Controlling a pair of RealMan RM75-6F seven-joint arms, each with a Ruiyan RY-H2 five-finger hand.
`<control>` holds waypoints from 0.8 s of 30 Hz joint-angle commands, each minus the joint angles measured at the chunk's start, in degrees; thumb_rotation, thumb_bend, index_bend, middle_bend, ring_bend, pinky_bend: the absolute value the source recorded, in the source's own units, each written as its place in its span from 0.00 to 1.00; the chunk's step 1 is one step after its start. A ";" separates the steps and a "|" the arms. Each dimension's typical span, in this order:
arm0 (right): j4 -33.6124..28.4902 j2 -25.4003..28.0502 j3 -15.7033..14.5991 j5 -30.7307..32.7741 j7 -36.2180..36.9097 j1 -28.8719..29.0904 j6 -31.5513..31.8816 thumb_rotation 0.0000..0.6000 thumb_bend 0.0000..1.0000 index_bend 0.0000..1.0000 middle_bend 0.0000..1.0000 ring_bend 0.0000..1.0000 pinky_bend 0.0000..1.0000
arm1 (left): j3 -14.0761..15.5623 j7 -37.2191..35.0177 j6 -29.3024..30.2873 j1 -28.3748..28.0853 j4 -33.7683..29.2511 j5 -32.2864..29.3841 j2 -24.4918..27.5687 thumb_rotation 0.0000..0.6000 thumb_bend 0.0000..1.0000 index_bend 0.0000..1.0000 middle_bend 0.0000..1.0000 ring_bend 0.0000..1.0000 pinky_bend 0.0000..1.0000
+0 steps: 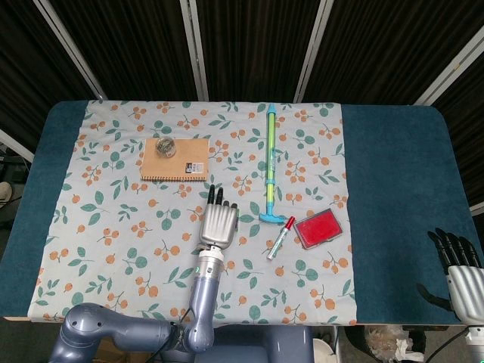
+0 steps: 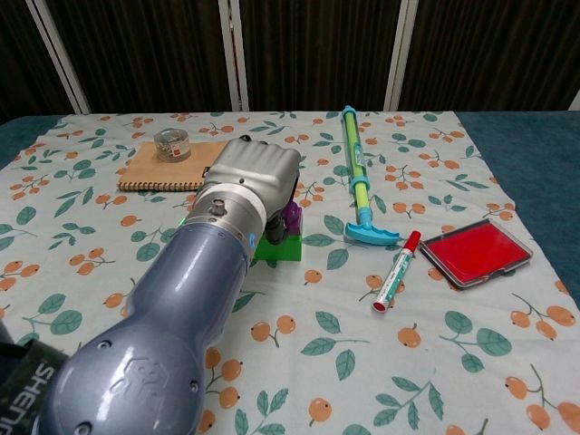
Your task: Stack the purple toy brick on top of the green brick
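The left robot hand [image 2: 258, 177] clasps the purple brick [image 2: 291, 218], upright atop the green brick [image 2: 282, 246].

The worktop [image 1: 393, 189] is seen from high above in the head view, looking almost straight down, so the whole floral cloth [image 1: 113, 219] is taken in. A low, close, forward-facing angle is given by the chest view, where the near cloth is largely hidden by the left arm [image 2: 172, 317]. The cloth's middle is shared by both views.
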 commanded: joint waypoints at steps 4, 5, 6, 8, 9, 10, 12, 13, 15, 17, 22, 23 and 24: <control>0.01 0.09 0.06 0.17 0.17 0.08 -0.20 1.00 0.22 0.00 0.06 0.00 0.00 | 0.43 -1.13 -1.02 0.68 1.86 0.68 -0.47 1.00 0.38 0.52 0.49 0.10 0.00; 0.01 0.13 0.04 0.22 0.23 0.08 -0.26 1.00 0.22 0.00 0.06 0.00 0.00 | 0.49 -1.31 -1.22 0.74 2.15 0.77 -0.56 1.00 0.38 0.52 0.48 0.10 0.00; 0.01 0.11 0.01 0.18 0.22 0.07 -0.27 1.00 0.22 0.00 0.06 0.00 0.00 | 0.56 -1.51 -1.41 0.82 2.45 0.86 -0.64 1.00 0.38 0.52 0.48 0.10 0.00; 0.00 0.08 0.01 0.11 0.20 0.04 -0.16 1.00 0.22 0.00 0.06 0.00 0.00 | 0.75 -2.02 -1.89 1.09 3.32 0.98 -0.92 1.00 0.38 0.52 0.48 0.10 0.00; 0.01 0.08 -0.01 0.06 0.21 0.03 -0.14 1.00 0.22 0.00 0.06 0.00 0.00 | 0.81 -2.36 -2.21 1.23 3.85 1.06 -1.08 1.00 0.38 0.52 0.48 0.10 0.00; 0.00 0.08 -0.03 0.01 0.23 0.03 -0.12 1.00 0.22 0.00 0.06 0.00 0.00 | 0.91 -2.66 -2.45 1.37 4.23 1.11 -1.20 1.00 0.38 0.52 0.48 0.10 0.00; 0.02 0.10 -0.05 -0.02 0.37 0.03 -0.13 1.00 0.22 0.00 0.06 0.00 0.00 | 1.55 -3.04 -3.15 1.82 5.36 1.13 -1.45 1.00 0.38 0.52 0.48 0.10 0.00; 0.06 0.11 -0.03 0.02 0.38 0.02 -0.11 1.00 0.22 0.00 0.06 0.00 0.00 | 1.99 -3.13 -3.73 2.11 5.96 1.06 -1.48 1.00 0.38 0.52 0.48 0.10 0.00; 0.11 0.12 -0.02 0.05 0.43 0.00 -0.10 1.00 0.22 0.00 0.06 0.00 0.00 | 2.36 -3.40 -4.18 2.53 6.84 1.12 -1.62 1.00 0.38 0.52 0.48 0.10 0.00; 0.09 0.13 -0.02 0.02 0.45 0.01 -0.09 1.00 0.22 0.00 0.06 0.00 0.00 | 2.61 -3.67 -4.46 2.91 7.62 1.41 -1.75 1.00 0.38 0.52 0.48 0.10 0.00; -0.08 0.10 -0.08 -0.16 0.17 0.08 -0.18 1.00 0.22 0.00 0.06 0.00 0.00 | 3.32 -2.77 -4.08 3.42 8.75 2.59 -1.73 1.00 0.38 0.52 0.48 0.10 0.00; -0.04 0.08 -0.10 -0.13 0.13 0.10 -0.26 1.00 0.22 0.00 0.06 0.00 0.00 | 3.33 -2.71 -4.02 3.53 8.76 2.69 -1.71 1.00 0.38 0.52 0.48 0.10 0.00; 0.02 0.02 -0.12 -0.16 0.14 0.11 -0.28 1.00 0.22 0.00 0.06 0.00 0.00 | 3.26 -2.76 -3.97 3.70 8.70 2.85 -1.69 1.00 0.38 0.52 0.48 0.10 0.00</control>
